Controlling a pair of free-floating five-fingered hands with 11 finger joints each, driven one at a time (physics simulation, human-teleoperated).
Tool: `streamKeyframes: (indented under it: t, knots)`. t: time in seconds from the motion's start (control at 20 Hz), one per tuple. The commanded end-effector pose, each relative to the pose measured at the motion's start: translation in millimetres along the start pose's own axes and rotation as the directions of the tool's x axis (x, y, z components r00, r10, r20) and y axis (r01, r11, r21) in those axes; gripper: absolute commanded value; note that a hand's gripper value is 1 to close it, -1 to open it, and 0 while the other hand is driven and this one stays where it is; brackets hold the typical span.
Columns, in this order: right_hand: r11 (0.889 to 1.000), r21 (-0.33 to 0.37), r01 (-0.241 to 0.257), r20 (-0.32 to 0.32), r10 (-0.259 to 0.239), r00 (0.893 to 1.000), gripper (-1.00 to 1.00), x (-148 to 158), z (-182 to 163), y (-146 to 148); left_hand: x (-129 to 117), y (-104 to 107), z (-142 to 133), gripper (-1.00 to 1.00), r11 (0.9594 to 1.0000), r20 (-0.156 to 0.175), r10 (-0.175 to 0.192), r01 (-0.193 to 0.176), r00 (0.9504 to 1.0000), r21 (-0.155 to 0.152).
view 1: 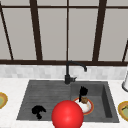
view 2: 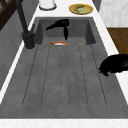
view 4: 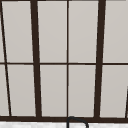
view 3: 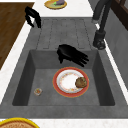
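Behind the bench (view 1: 15,83), a tall dark-framed window (view 4: 67,60), largest thing present. Below it, white bench top carrying a grey sink (view 1: 50,92): ribbed draining board on the left, deep basin on the right, black faucet (view 1: 68,73) at the back rim between them. Low at the front edge, a big red ball (view 1: 67,114), cutting off part of the basin floor and the near rim of the plate. On the basin floor, a red-rimmed white plate (view 3: 70,82), with a small brown lump of food (view 3: 81,82) on its faucet side; food type hard to make out. Just above that plate, right hand (view 3: 71,55), palm down, fingers straight and spread apart, holding nothing, tips aimed toward the faucet side; plate directly beneath and slightly toward the sink's right end, brown lump under and just beyond the fingertips. Clearly the farther hand. Well apart, left hand (view 1: 38,110) hanging over the front edge of the draining board, fingers curled downward, clasping nothing. Off to either end of the bench, yellow-rimmed dishes with greenish centres (view 2: 80,8), both cut off in the front view. Near the right one, the base of a white object (view 2: 47,4), mostly out of frame. Smallest, a tiny round item (view 3: 38,91) on the basin floor near the front wall, too small to identify.
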Motion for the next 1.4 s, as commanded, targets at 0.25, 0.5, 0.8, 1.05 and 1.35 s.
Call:
streamKeyframes:
  t: [0.25, 0.5, 0.8, 1.05, 1.35]
  knots:
    - [0.989, 0.148, -0.028, -0.047, 0.035, 0.998, -1.00, -27, 10, -2, 0, 0, 0, 0.00, 1.0000, 0.000, 0.000, 0.000, 1.0000, 0.000]
    - [0.974, 0.223, 0.033, -0.048, -0.023, 0.999, -1.00, -35, -19, 10, 0, 0, 0, 0.00, 1.0000, 0.000, 0.000, 0.000, 1.0000, 0.000]
    - [0.941, 0.337, 0.029, -0.041, -0.016, 0.999, -1.00, -38, -46, 21, 0, 0, 0, 0.00, 1.0000, 0.000, 0.000, 0.000, 1.0000, 0.000]
    - [0.898, 0.441, 0.005, -0.036, 0.012, 0.999, -1.00, -42, -61, 27, 0, 0, 0, 0.00, 1.0000, 0.000, 0.000, 0.000, 1.0000, 0.000]
    - [0.917, 0.397, -0.036, -0.017, 0.046, 0.999, -1.00, -45, -57, 45, 0, 0, 0, 0.00, 1.0000, 0.000, 0.000, 0.000, 1.0000, 0.000]
